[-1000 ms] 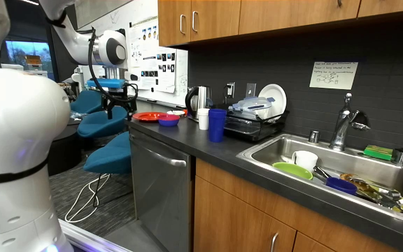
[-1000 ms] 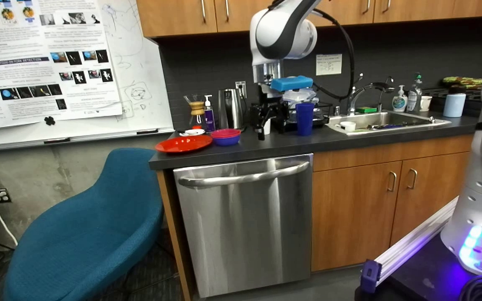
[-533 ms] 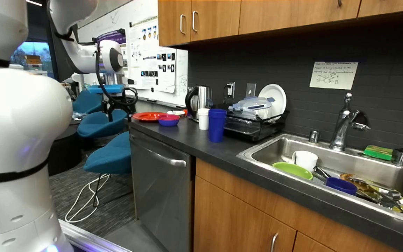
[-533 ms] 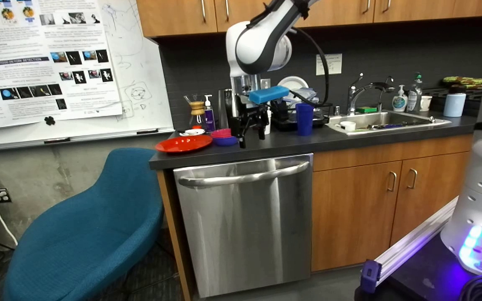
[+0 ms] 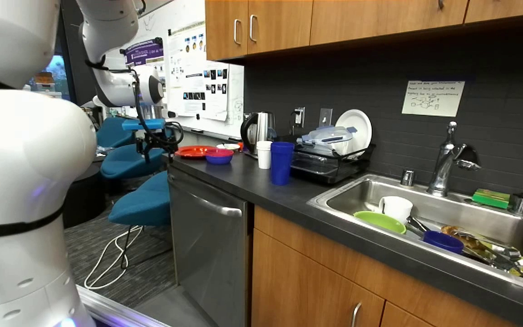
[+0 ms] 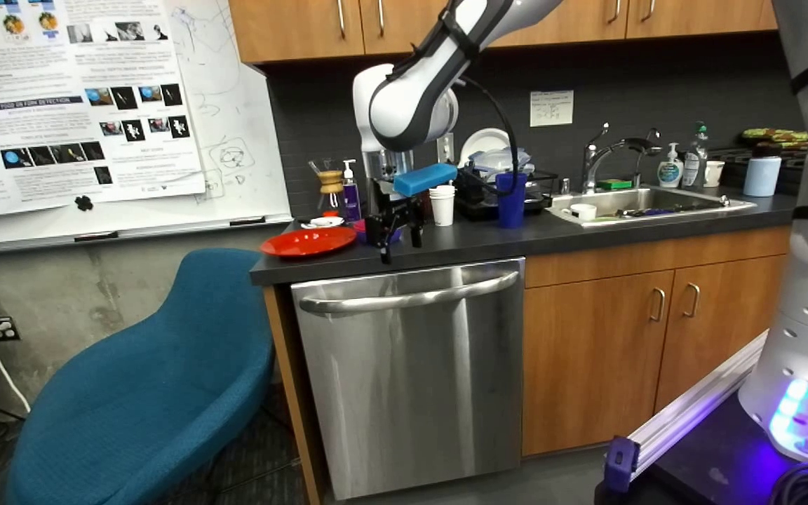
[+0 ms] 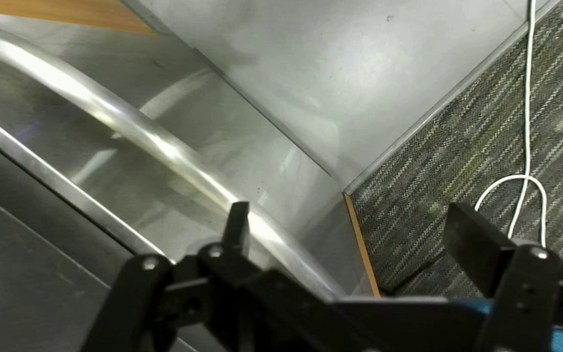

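Stainless-steel dishwasher handle [image 7: 169,149]: gripper [image 7: 347,210] above it w/ jaws wide, nothing held; prob. positioning, next move prob. needs handle clearance.

The white arm [image 5: 34,150] wears black straps [image 5: 16,230] (plus a looping black cable [image 5: 138,102]).

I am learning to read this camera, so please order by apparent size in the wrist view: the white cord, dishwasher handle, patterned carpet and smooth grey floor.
Largest: patterned carpet and smooth grey floor, too alike to rank.
Then: dishwasher handle, clearly smaller, although nearness may enlarge it.
Smallest: white cord, a thin line.
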